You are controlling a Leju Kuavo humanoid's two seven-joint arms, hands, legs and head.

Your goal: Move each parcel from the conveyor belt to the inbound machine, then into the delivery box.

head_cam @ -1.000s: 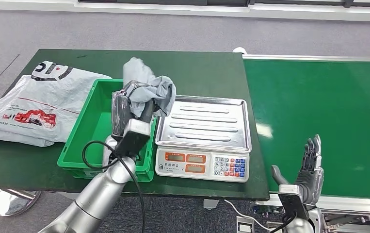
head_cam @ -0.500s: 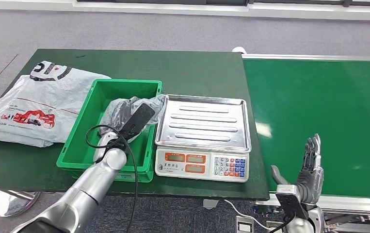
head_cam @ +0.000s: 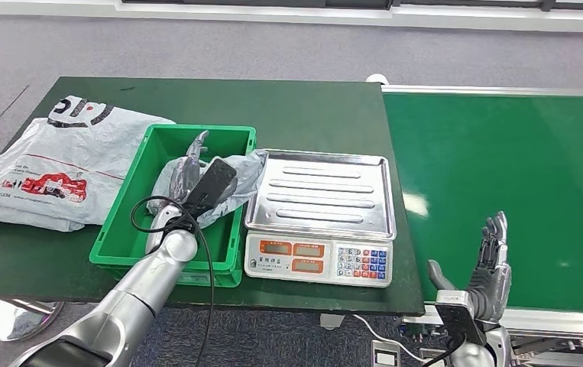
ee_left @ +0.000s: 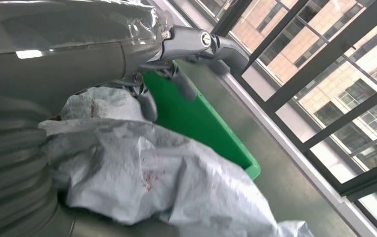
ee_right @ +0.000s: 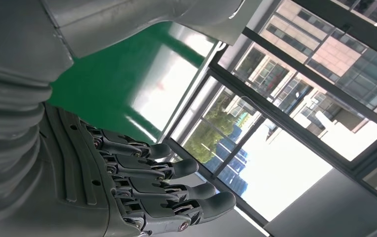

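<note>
At left of the frame a white printed bag (head_cam: 51,164) is seen lying on the table (head_cam: 311,115). In the green delivery box (head_cam: 131,229) the grey parcel (head_cam: 234,180) is lodged, with the left hand (head_cam: 189,164) on it, fingers spread. The deposit step is judged near completion; release and withdrawal are called for next. The scale (head_cam: 319,218) is bare. At lower right, the right hand (head_cam: 490,264) is held wide, empty, beside the conveyor belt (head_cam: 502,176).

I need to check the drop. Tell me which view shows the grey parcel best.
The head view: the grey parcel lies inside the green delivery box, partly covered by the left hand. The left wrist view shows its crumpled surface up close. The right wrist view faces windows instead.
</note>
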